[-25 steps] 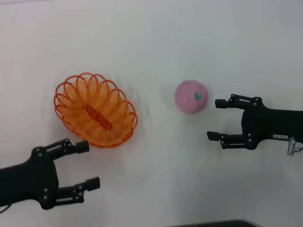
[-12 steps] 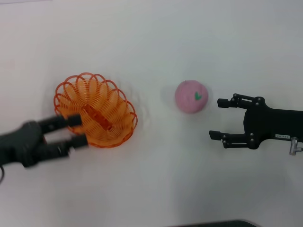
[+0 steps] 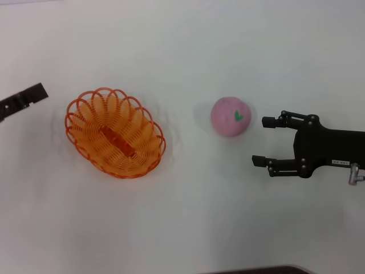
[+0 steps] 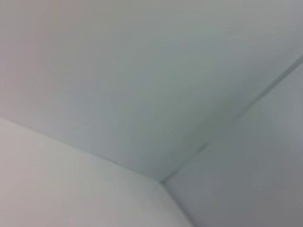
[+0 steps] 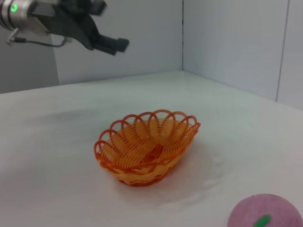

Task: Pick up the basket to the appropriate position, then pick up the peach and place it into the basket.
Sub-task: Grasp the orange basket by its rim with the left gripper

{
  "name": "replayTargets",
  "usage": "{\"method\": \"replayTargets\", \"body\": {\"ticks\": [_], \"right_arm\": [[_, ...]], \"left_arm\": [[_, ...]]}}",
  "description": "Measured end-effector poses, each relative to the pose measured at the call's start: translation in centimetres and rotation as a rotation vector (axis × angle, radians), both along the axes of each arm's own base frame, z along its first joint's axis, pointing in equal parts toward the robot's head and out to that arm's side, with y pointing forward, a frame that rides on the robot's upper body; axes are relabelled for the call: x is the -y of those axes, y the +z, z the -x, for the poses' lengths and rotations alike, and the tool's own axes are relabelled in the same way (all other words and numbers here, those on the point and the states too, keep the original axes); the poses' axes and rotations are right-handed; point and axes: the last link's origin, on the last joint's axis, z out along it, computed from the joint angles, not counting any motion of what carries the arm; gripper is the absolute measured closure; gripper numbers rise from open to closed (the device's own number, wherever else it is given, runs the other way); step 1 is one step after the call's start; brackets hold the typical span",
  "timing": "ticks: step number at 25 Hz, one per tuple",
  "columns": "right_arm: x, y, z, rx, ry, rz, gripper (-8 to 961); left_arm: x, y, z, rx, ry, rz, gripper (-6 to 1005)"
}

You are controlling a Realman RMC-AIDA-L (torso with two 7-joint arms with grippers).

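Pink peach (image 3: 230, 116) just beside open right hand (image 3: 261, 141) | orange basket (image 3: 114, 132) apart

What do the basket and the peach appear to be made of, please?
The orange basket looks like moulded plastic or coated wire: thin, even, slightly glossy looped strands. The pink peach looks like soft foam or matte plastic: dull, slightly mottled skin with a flat green leaf mark. Neither is certain.

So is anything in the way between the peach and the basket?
No. Only bare white table lies between the peach and the basket. The open right tool sits just beside the peach, on the side away from the basket.
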Motion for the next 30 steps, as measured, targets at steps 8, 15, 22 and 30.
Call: {"method": "replayTargets", "body": {"ticks": [8,15,22,30], "right_arm": [[-0.2,0.1,0.2,-0.008,-0.006,0.007,69],[-0.3,0.2,0.2,-0.006,-0.006,0.002,68],[-0.5,0.4,0.2,-0.007,-0.010,0.001,68],[-0.5,0.4,0.3,-0.008,-0.012,0.001,68]], "left_arm": [[-2.1,-0.6,1.3,-0.179,0.096,-0.039,147],[-3.5,-1.0,0.3,-0.371,0.072,-0.051,147],[-5.4,-1.0,-1.6,-0.535,0.018,0.002,148],[-7.5,-1.5,-4.0,-0.765,-0.052,0.060,149]]}}
